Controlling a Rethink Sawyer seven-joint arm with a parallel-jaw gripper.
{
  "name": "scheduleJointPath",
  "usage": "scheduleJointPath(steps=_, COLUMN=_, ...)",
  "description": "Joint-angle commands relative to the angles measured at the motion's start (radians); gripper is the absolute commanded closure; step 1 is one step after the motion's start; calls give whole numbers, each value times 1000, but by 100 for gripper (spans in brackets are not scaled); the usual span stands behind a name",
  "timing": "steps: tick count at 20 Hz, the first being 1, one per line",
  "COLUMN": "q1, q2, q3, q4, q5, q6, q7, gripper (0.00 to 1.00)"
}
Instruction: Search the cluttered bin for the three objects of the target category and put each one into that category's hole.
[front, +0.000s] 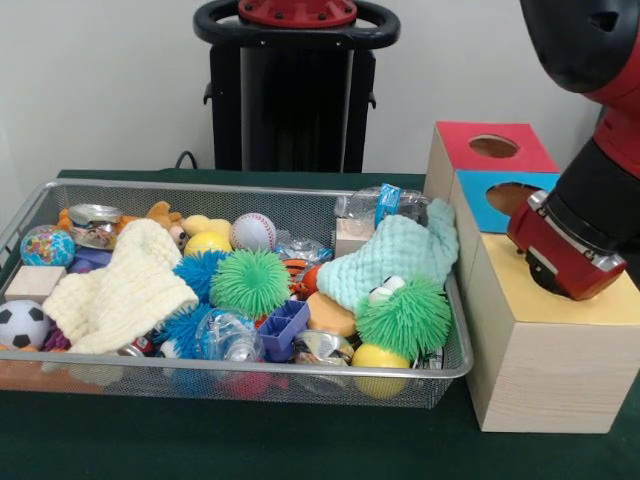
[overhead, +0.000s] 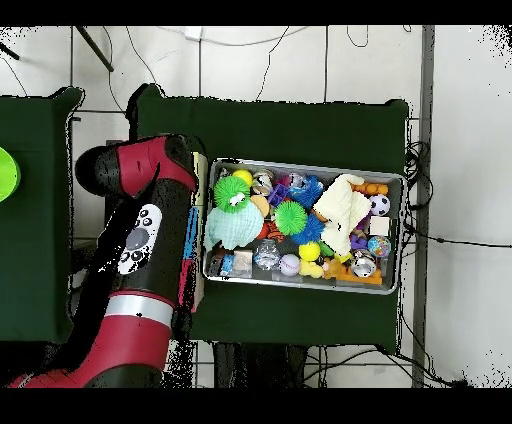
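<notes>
The wooden box at the right has a red top (front: 520, 150) and a blue top (front: 480, 185), each with a round hole, and a yellow top (front: 520, 300). My gripper (front: 562, 262) hangs low over the yellow top at the end of the red arm and hides any hole there. Nothing shows in its grasp. The wire bin (front: 250, 368) holds a baseball (front: 252, 231), a soccer ball (front: 20, 323), a globe ball (front: 47, 246), two green spiky balls (front: 250, 283) (front: 405, 318) and yellow balls (front: 208, 243) (front: 380, 357). Overhead, the arm (overhead: 140, 235) covers the box left of the bin (overhead: 300, 166).
Also in the bin: a cream knitted cloth (front: 125, 285), a mint cloth (front: 395, 255), a blue spiky ball (front: 200, 272), a blue plastic block (front: 283, 327), wooden blocks (front: 35, 283) (front: 353, 237), a crushed bottle (front: 385, 203). Box and bin stand side by side on the green table.
</notes>
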Motion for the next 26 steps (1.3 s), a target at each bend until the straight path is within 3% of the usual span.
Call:
scheduleJointPath(steps=1, q1=-42, q2=23, q3=69, q4=-98, q5=-5, q6=376, q7=-60, gripper=0)
scheduleJointPath(steps=11, q1=-37, q2=10, q3=68, q4=-67, q5=-15, q6=365, q7=-67, gripper=0)
scheduleJointPath(steps=17, q1=-29, q2=-38, q3=75, q4=31, q5=-20, q6=299, q7=-78, gripper=0)
scheduleJointPath(steps=26, q1=-40, q2=-32, q3=74, q4=10, q5=-12, q6=302, q7=-60, gripper=0)
